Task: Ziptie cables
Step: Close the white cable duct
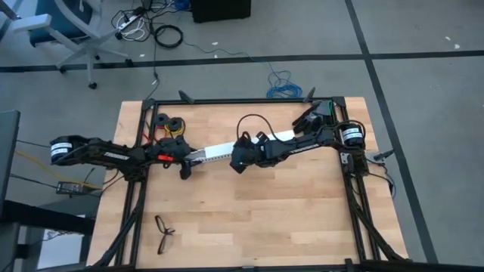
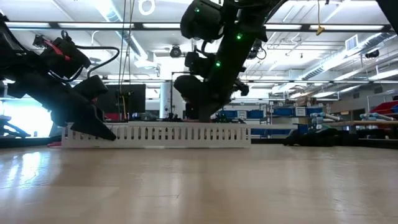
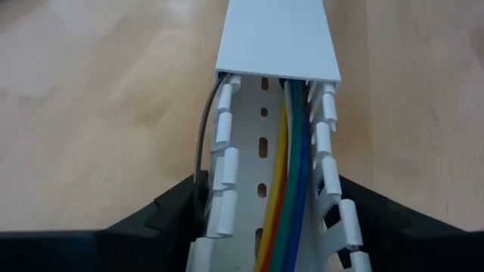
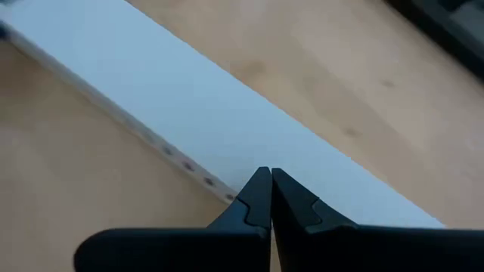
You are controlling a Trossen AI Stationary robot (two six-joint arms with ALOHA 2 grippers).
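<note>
I saw the left gripper (image 3: 261, 219) straddling the open end of the white slotted rail (image 1: 227, 152), fingers (image 3: 170, 208) apart, one on each side wall; I couldn't tell if they actually pressed the walls. Cables (image 3: 283, 189) lay inside that rail, orange, green and blue strands running under the white cover (image 3: 276, 38). A thin dark strip (image 3: 203, 136) ran along one rail wall, possibly the ziptie, couldn't confirm. Right gripper (image 4: 271, 193) was closed, empty, tips resting on the cover farther along the rail. Rail sat flat on the wooden table (image 1: 249, 211). A pair of glasses (image 1: 163, 230) lay well away from the rail.
</note>
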